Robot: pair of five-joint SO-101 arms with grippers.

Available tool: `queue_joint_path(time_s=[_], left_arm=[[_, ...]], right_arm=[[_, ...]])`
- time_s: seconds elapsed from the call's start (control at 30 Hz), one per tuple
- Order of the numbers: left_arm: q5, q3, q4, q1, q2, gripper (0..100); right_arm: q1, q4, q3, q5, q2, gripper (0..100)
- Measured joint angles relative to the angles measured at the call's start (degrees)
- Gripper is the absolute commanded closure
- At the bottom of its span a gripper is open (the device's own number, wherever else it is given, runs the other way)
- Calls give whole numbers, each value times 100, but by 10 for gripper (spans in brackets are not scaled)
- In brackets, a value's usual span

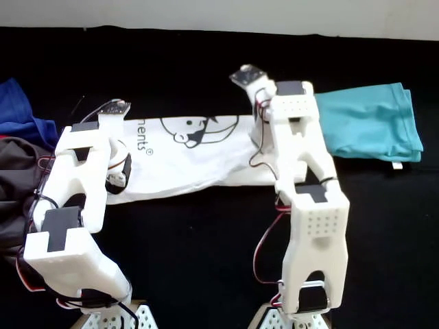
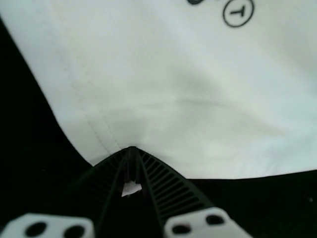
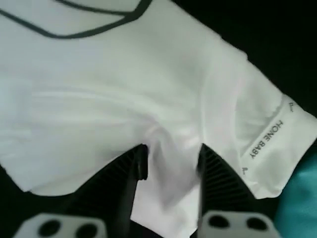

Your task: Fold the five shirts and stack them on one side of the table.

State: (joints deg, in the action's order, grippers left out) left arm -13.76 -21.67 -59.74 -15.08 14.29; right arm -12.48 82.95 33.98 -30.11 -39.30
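A white shirt (image 1: 199, 157) with black print lies folded into a long strip across the middle of the black table (image 1: 206, 260). My left gripper (image 2: 132, 151) is at the strip's near left corner, shut on the hem of the white shirt (image 2: 188, 89). My right gripper (image 3: 171, 156) is at the strip's right end by the collar label, open, with a raised fold of the white shirt (image 3: 124, 84) between its fingers. A folded teal shirt (image 1: 367, 123) lies flat at the right, just beyond that end; its edge, teal cloth (image 3: 302, 208), is beside the right gripper.
A blue shirt (image 1: 17, 110) and a dark crumpled shirt (image 1: 17, 178) are heaped at the table's left edge, close to the left arm. Bare black tabletop stretches along the front, between the two arm bases.
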Motion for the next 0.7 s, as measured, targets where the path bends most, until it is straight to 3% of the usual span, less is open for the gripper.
queue_joint_path(time_s=[0.23, 0.3, 0.43, 0.7], left_arm=[[0, 0, 0, 0, 0, 991], [0, 0, 18, 0, 0, 991], [0, 0, 26, 0, 0, 991], [0, 0, 26, 0, 0, 991]], right_arm=[[185, 413, 1310, 958, -97, 797], [202, 791, 1547, 993, -97, 822], [202, 1582, 1811, 1011, -97, 998], [202, 1749, 958, 721, -35, 991]])
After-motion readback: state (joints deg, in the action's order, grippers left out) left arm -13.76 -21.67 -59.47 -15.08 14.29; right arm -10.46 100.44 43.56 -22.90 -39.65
